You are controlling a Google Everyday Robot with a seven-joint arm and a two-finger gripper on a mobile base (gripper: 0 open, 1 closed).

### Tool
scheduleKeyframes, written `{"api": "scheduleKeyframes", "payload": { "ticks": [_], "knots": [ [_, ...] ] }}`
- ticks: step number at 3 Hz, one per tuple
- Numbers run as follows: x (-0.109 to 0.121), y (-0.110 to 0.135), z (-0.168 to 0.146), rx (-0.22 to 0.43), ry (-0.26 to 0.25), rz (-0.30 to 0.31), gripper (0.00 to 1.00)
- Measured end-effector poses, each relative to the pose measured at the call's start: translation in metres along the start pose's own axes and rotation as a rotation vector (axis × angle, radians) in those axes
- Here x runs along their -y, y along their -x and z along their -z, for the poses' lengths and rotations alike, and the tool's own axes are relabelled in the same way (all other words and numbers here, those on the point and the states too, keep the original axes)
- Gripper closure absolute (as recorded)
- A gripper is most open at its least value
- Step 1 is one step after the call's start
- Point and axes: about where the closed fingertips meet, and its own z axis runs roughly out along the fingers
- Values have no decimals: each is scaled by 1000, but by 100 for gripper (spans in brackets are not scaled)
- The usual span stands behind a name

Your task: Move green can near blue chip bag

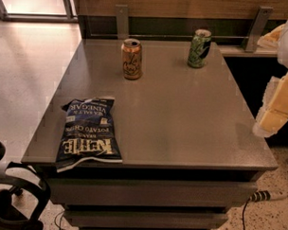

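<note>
The green can [199, 48] stands upright at the far right of the grey table [181, 123], with dark swirly script and a silver top. The blue chip bag [88, 131] lies flat at the table's front left corner, with white "KETTLE" lettering, and slightly overhangs the front edge. My gripper [272, 120] hangs at the right edge of the view, beyond the table's right side, well short of the green can and far from the bag. It holds nothing that I can see.
An orange-tan can [131, 58] stands upright at the far middle of the table, left of the green can. A black chair [8, 192] sits at the lower left. A cable [267, 195] lies on the floor at the lower right. A wall with a ledge runs behind the table.
</note>
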Motion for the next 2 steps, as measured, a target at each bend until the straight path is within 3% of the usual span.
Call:
{"api": "scheduleKeyframes", "payload": {
  "ticks": [1,2],
  "knots": [
    [0,0,0,0,0,0,0],
    [23,-7,-5,51,-29,-10,0]
  ]
}}
